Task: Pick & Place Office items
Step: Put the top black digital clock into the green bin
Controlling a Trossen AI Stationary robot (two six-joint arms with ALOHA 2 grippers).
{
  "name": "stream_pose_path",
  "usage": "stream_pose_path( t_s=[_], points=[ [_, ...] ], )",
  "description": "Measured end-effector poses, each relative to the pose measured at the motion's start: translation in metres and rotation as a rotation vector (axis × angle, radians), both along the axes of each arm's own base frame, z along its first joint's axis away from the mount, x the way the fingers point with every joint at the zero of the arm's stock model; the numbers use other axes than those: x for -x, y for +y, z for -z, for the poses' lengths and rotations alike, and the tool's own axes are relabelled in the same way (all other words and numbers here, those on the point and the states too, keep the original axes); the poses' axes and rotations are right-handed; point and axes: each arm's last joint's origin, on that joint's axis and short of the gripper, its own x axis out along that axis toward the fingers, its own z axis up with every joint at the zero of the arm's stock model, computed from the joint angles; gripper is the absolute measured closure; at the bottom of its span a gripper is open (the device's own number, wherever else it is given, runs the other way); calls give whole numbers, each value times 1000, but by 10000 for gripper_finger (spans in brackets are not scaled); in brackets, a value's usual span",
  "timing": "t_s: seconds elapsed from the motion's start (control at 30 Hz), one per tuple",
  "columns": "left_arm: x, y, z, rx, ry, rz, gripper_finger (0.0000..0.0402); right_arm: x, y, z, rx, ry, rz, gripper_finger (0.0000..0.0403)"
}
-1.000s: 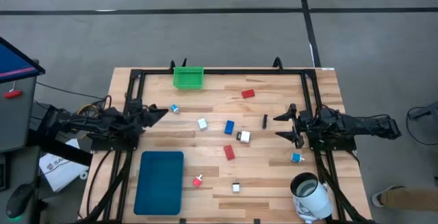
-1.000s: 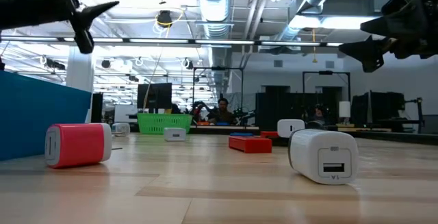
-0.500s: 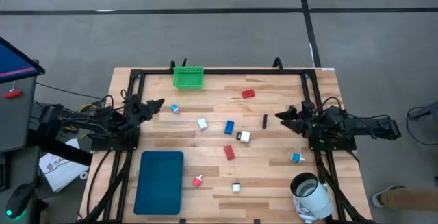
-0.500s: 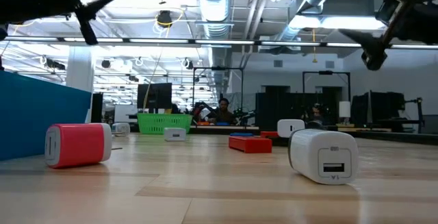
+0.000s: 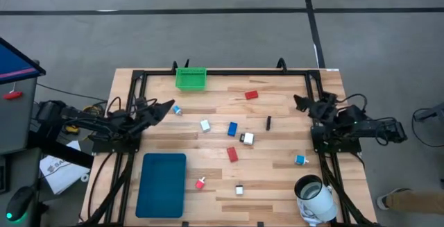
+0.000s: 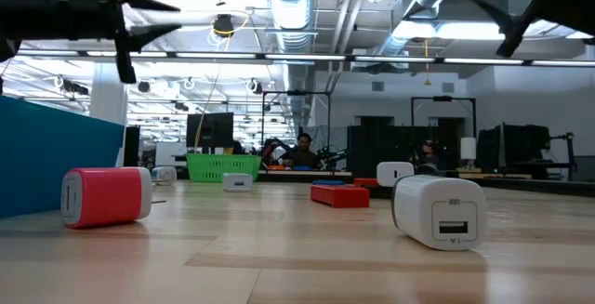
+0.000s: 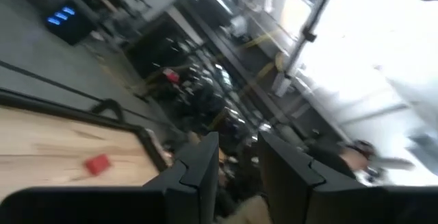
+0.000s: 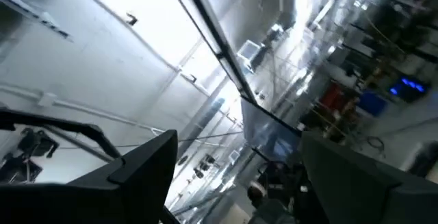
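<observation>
Lying scattered on the wooden table [image 5: 277, 185], office items [image 5: 232, 128].

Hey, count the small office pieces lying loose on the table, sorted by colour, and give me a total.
Red: 2, red block, red block
Pink-red: 1
Blue: 1
Cyan: 2
White: 3
Black: 1
Total: 10
</observation>
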Motion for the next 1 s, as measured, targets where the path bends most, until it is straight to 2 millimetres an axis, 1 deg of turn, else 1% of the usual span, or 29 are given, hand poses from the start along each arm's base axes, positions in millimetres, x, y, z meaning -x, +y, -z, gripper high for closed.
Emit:
stream_pose_path(
  t_s=[0.17, 0.23, 0.3, 0.37, 0.5, 0.57, 0.6, 0.67, 0.73, 0.8, 0.9, 1.0],
  points=[
    [4, 0, -9, -31, -86, 6, 302, 12, 1, -31, 78, -139, 87, 101],
    [6, 0, -16, -73, -126, -13, 302, 15, 3, -47, 126, -178, 82, 101],
    [5, 2, -29, -118, -160, -36, 302, 13, 4, -64, 146, -192, 58, 101],
    [3, 2, -46, -191, -176, -51, 302, 7, 5, -81, 152, -180, 52, 101],
    [-7, 7, -82, -344, -115, -130, 302, -9, 6, -116, 179, -135, 49, 101],
    [-14, 10, -102, -397, -62, -173, 302, -18, 4, -133, 185, -33, 72, 101],
    [-17, 12, -111, -423, -21, -194, 302, -23, 2, -139, 169, 63, 94, 101],
    [-24, 16, -127, -464, 76, -222, 302, -32, -3, -148, 84, 322, 158, 101],
    [-29, 20, -142, -488, 180, -246, 302, -35, -9, -152, -33, 580, 228, 101],
    [-33, 25, -154, -504, 292, -259, 302, -37, -14, -156, -142, 773, 279, 101],
    [-37, 33, -169, -506, 418, -275, 302, -42, -19, -160, -249, 982, 309, 101],
    [-37, 40, -179, -495, 515, -296, 302, -60, -23, -161, -289, 1104, 292, 101]
  ],
)
